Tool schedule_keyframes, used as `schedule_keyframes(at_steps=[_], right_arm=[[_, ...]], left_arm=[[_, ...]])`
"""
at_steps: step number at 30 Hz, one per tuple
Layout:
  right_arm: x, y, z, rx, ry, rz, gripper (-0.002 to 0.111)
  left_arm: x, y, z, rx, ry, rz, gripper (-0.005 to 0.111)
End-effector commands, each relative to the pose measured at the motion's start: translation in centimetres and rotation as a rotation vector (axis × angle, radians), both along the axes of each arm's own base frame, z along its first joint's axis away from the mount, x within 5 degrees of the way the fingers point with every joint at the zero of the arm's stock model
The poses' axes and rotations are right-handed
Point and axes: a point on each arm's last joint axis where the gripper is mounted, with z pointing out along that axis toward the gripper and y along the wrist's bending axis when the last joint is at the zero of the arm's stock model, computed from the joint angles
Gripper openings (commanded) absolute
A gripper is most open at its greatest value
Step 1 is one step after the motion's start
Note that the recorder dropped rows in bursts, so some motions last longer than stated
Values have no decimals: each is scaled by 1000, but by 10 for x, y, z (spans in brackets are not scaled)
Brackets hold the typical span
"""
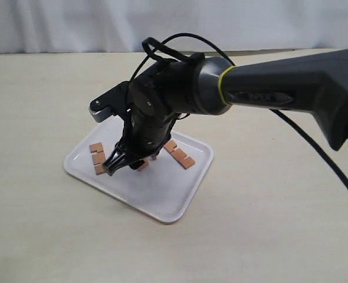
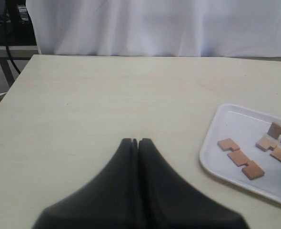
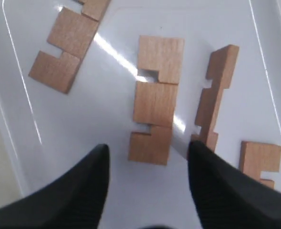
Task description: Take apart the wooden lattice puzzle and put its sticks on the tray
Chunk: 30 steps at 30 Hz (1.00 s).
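Worktop (image 1: 250, 236): pale beige, bare in the foreground. Left pincer (image 2: 135, 141): dark, its tips pressed together with nothing between them, over bare worktop and well apart from the tray's rim. Tray (image 1: 156, 200): white, glossy, low-rimmed, flat on the worktop. Right pincer (image 3: 149, 145): at the end of the dark arm that comes in from the right, poised low over the tray, fingers (image 3: 83, 191) spread wide and gripping nothing. Sticks (image 3: 66, 45): four, reddish-brown, notched, every one separate and inside the tray, none interlocked. Middle stick (image 3: 155, 100): lying flat, its near end in the gap between the spread fingers. Edge-standing stick (image 3: 215, 90): up on its narrow side just beside the middle stick; its near end meets one fingertip, though actual contact cannot be confirmed from this angle. A further stick lies partly hidden behind that same finger. Curtain (image 1: 162, 23): white cloth hanging along the far edge of the worktop.
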Motion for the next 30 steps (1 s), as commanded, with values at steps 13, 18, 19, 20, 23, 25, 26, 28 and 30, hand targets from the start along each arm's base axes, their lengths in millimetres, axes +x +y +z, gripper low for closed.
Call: schedule_keyframes(at_steps=[13,18,19,20,23,25,26,28,30], right_arm=[[-42,2,88,-21,-7,72,14],[-61,-17,87,-54,-15,78,5],[-63,-24,85,-62,-15,71,5],[-64,-34,83,-64,-10,51,5],[-66,-70,84,-55,-11,-36,4],[-73,-99,88,-45,-33,-101,4],[-78,-113,91,-36,-53,-135,4],[-89,-140,97,-20,-95,-202,4],[-104,-170,105,-5,-141,-295,4]], left_arm=[[0,0,0,-1,-7,-7,0],[0,0,0,-1,-7,-7,0],[0,0,0,-1,-7,-7,0],[0,0,0,-1,-7,-7,0],[0,0,0,-1,-7,-7,0],[0,0,0,-1,-7,-7,0],[0,0,0,-1,-7,-7,0],[0,0,0,-1,-7,-7,0],[0,0,0,-1,-7,-7,0]])
